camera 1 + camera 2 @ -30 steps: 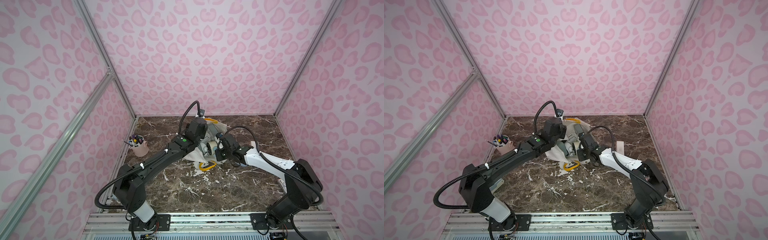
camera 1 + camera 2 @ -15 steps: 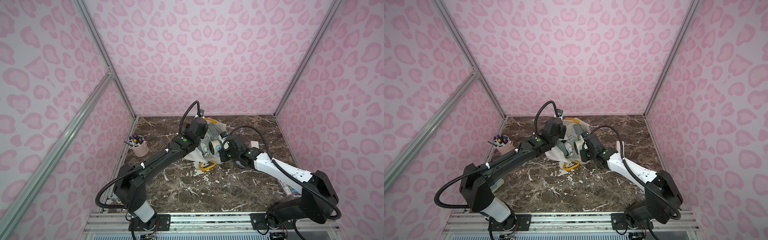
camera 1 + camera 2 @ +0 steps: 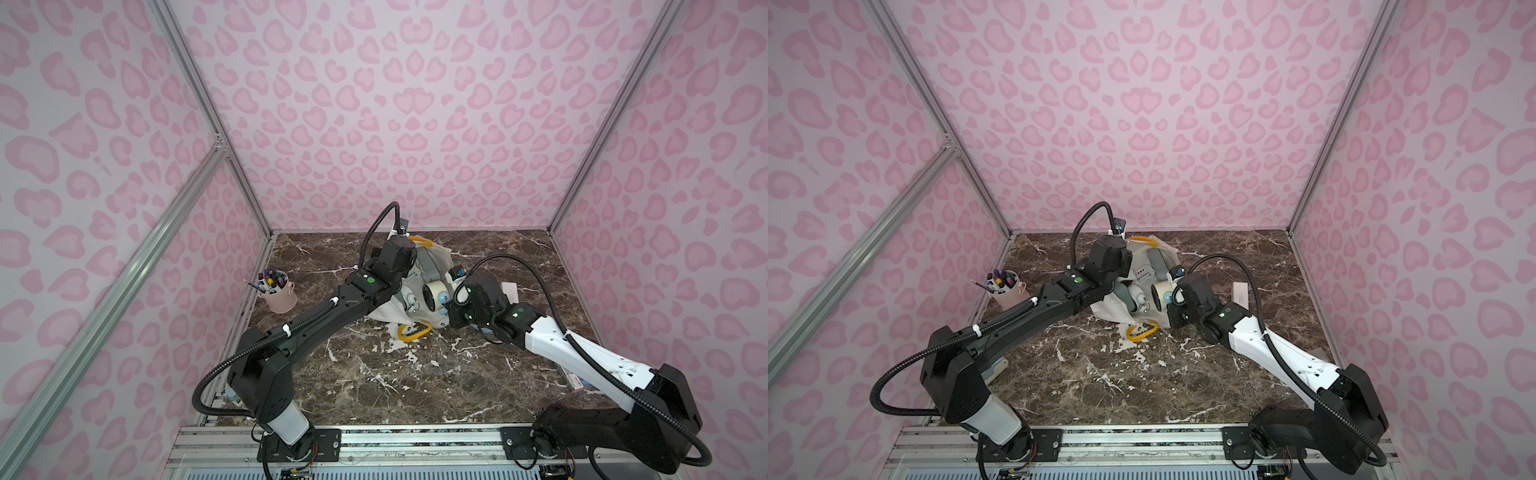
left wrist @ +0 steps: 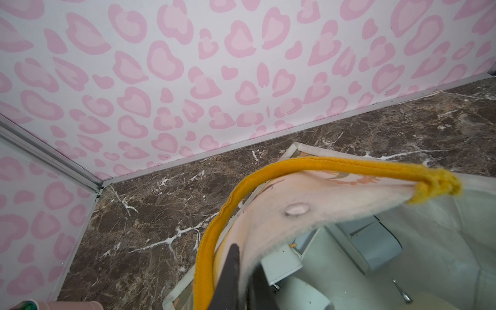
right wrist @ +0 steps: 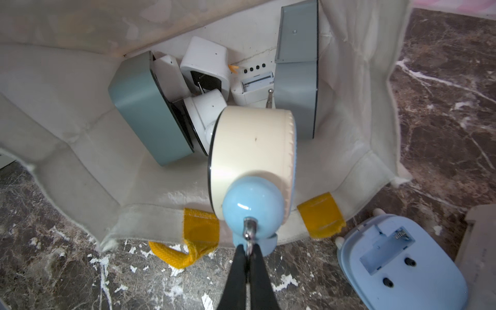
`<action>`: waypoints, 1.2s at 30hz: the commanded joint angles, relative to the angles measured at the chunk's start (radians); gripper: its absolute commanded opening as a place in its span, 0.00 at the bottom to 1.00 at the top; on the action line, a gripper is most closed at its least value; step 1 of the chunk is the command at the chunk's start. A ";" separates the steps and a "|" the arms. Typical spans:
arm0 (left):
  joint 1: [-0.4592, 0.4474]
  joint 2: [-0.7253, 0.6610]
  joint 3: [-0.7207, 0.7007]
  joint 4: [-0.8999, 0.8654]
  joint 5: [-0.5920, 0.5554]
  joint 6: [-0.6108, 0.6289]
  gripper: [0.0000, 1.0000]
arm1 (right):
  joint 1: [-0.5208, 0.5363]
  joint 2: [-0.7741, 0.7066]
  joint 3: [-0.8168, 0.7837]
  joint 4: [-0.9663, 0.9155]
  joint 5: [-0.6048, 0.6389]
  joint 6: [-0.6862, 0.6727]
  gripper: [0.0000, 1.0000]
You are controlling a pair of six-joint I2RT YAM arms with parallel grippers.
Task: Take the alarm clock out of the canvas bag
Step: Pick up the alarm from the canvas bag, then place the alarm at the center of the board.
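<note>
The off-white canvas bag [image 3: 388, 311] [image 3: 1113, 309] lies on its side on the marble floor, mouth toward the right arm. My left gripper [image 4: 243, 257] is shut on the bag's upper rim [image 4: 322, 193] beside a yellow strap and holds it up. A cream alarm clock [image 5: 252, 150] with a light blue bell sits at the mouth, over the lower rim between two yellow patches. My right gripper [image 5: 248, 251] is shut on the thin metal piece at that bell. Both top views show this clock [image 3: 434, 293] [image 3: 1160, 291] just in front of the right gripper [image 3: 446, 305].
Several more clocks lie deep in the bag, among them two grey-green boxes [image 5: 150, 110]. A light blue clock [image 5: 397, 263] lies face down on the floor beside the bag's mouth. A pink pen bucket [image 3: 279, 293] stands at the left wall. A white card [image 3: 510, 291] lies behind the right wrist.
The right arm has swung out to the right and drawn back a little, bringing the cream clock toward the bag's mouth. The left arm has kept still on the rim.
</note>
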 commanded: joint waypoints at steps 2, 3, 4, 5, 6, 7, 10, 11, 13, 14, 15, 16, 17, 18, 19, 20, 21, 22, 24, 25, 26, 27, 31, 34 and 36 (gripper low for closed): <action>0.001 0.003 0.010 -0.003 -0.038 -0.001 0.03 | -0.007 -0.048 -0.045 0.043 -0.009 -0.005 0.00; 0.003 0.002 0.010 -0.002 -0.039 -0.001 0.03 | -0.011 -0.065 -0.059 0.051 -0.009 -0.002 0.00; 0.002 0.002 0.008 -0.002 -0.041 0.002 0.03 | -0.012 -0.084 -0.073 0.058 -0.003 0.001 0.00; 0.002 0.002 0.008 -0.003 -0.043 0.002 0.03 | -0.013 -0.104 -0.087 0.067 0.006 0.005 0.00; 0.002 0.004 0.009 -0.002 -0.044 0.003 0.03 | -0.014 -0.122 -0.101 0.076 0.014 0.008 0.00; 0.003 0.004 0.010 -0.002 -0.044 0.004 0.03 | -0.017 -0.140 -0.117 0.087 0.024 0.010 0.00; 0.002 0.007 0.011 0.000 -0.045 0.004 0.03 | -0.035 -0.188 -0.147 0.089 0.043 0.016 0.00; 0.002 0.008 0.011 -0.001 -0.045 0.004 0.03 | -0.044 -0.204 -0.153 0.084 0.043 0.020 0.00; 0.003 0.008 0.013 -0.001 -0.045 0.004 0.03 | -0.061 -0.230 -0.161 0.069 0.045 0.022 0.00; 0.002 0.010 0.014 -0.001 -0.045 0.004 0.03 | -0.068 -0.243 -0.165 0.060 0.050 0.022 0.00; 0.002 0.011 0.015 -0.001 -0.045 0.005 0.03 | -0.077 -0.252 -0.168 0.049 0.053 0.020 0.00; 0.003 0.012 0.016 -0.001 -0.045 0.005 0.03 | -0.088 -0.262 -0.171 0.039 0.058 0.020 0.00; 0.002 0.012 0.017 0.000 -0.045 0.005 0.03 | -0.101 -0.271 -0.174 0.031 0.061 0.019 0.00; 0.002 0.012 0.018 -0.001 -0.044 0.006 0.03 | -0.114 -0.280 -0.177 0.026 0.063 0.020 0.00; 0.002 0.013 0.018 0.000 -0.045 0.006 0.03 | -0.127 -0.289 -0.180 0.023 0.063 0.019 0.00; 0.002 0.012 0.018 0.000 -0.044 0.006 0.03 | -0.141 -0.298 -0.184 0.024 0.062 0.019 0.00; 0.002 0.013 0.018 0.000 -0.045 0.007 0.03 | -0.152 -0.304 -0.185 0.024 0.061 0.017 0.00; 0.003 0.012 0.018 -0.001 -0.044 0.007 0.03 | -0.165 -0.309 -0.186 0.023 0.060 0.015 0.00; 0.003 0.012 0.016 -0.001 -0.045 0.008 0.03 | -0.183 -0.316 -0.184 0.017 0.053 0.008 0.00; 0.002 0.011 0.014 0.000 -0.047 0.008 0.03 | -0.191 -0.321 -0.183 0.016 0.049 0.005 0.00; 0.002 0.010 0.013 -0.001 -0.049 0.007 0.03 | -0.199 -0.326 -0.183 0.016 0.046 0.005 0.00; 0.002 0.011 0.012 -0.001 -0.051 0.008 0.03 | -0.206 -0.332 -0.184 0.018 0.045 0.004 0.00; 0.002 0.008 0.008 -0.003 -0.058 0.008 0.03 | -0.243 -0.343 -0.186 0.016 0.032 0.006 0.00; 0.003 0.006 0.004 -0.003 -0.063 0.011 0.03 | -0.272 -0.347 -0.190 0.018 0.024 0.009 0.00; 0.003 0.006 0.002 -0.007 -0.067 0.016 0.03 | -0.294 -0.347 -0.190 0.025 0.010 0.011 0.00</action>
